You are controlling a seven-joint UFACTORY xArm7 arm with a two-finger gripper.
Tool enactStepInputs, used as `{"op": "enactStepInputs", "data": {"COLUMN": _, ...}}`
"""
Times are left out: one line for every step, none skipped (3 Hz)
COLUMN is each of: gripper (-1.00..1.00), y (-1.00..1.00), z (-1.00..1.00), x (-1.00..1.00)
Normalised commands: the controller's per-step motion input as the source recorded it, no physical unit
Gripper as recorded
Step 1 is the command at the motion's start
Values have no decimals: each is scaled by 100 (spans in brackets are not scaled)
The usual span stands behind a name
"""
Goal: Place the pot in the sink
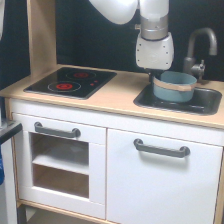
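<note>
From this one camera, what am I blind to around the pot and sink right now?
- Hand: only partly visible in the exterior view; the arm's white wrist and the pot hide the rest, so open or shut is unknowable.
- Pot bottom: its edge shows above the sink front rim; resting or held above cannot be told.
- Faucet: blurred.
- Arm's upper part: cut off by the top edge.

light: even, bright | focus: soft, blurry throughout | shadows: faint, perhaps overhead source

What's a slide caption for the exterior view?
xArm6 claw at the rim of the pot, which is at the sink beside the faucet; stovetop unused.
</note>
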Motion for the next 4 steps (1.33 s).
{"op": "enactStepInputs", "data": {"gripper": 96, "y": -10, "z": 3, "x": -2}}
{"op": "enactStepInputs", "data": {"gripper": 100, "y": -8, "z": 40, "x": -3}}
{"op": "enactStepInputs", "data": {"gripper": 100, "y": -9, "z": 50, "x": -13}}
{"op": "enactStepInputs", "data": {"gripper": 100, "y": -10, "z": 54, "x": -21}}
